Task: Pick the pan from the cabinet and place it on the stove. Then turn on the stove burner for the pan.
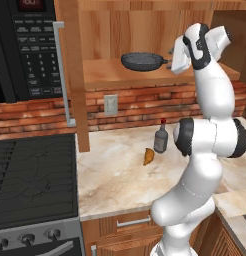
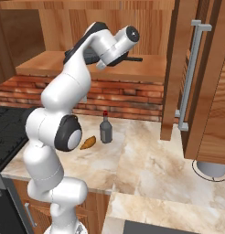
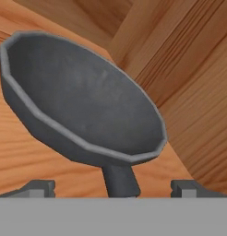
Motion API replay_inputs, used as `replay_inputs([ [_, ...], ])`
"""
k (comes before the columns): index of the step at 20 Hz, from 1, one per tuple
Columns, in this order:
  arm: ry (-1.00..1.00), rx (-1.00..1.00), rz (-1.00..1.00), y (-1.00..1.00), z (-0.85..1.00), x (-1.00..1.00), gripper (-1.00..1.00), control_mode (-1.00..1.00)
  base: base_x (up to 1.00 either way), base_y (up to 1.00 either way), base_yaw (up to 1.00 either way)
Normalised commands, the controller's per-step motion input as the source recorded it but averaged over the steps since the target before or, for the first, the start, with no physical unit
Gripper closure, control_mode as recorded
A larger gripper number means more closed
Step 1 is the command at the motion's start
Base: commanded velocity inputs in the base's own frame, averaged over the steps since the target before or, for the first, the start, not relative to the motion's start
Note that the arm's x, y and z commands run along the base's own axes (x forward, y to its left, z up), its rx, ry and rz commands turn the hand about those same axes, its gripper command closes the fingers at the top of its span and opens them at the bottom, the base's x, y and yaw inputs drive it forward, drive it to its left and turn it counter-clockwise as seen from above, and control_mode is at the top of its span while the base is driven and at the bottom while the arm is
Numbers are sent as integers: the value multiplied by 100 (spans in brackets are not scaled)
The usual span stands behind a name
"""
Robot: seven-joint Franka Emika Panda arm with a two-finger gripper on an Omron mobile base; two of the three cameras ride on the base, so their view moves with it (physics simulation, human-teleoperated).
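The cabinet shelf bears the pan; the counter a bottle.

Pan matt dark metal; cabinet smooth grained wood.

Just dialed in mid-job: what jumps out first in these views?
The white arm reaches up into the open cabinet, where the pan sits on the shelf. In the hand view the gripper has its jaws spread to either side of the pan's handle, not closed on it. Below, a dark bottle stands on the marble counter, right of the stove.
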Motion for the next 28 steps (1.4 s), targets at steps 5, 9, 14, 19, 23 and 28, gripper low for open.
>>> replay_inputs([
  [5, 0, 0, 1, 0, -12, 14, -100, -100, 0, 0, 0],
  [9, 0, 0, 0, -1, -10, 18, -100, -100, 0, 0, 0],
  [14, 0, 0, 0, -3, -8, 21, -100, -100, 0, 0, 0],
  [19, 1, 0, 0, -6, -11, 22, -100, -100, 0, 0, 0],
  [23, 1, 0, 0, -9, -16, 17, -100, -100, 0, 0, 0],
  [28, 3, 0, 0, -14, -21, 8, -100, -100, 0, 0, 0],
])
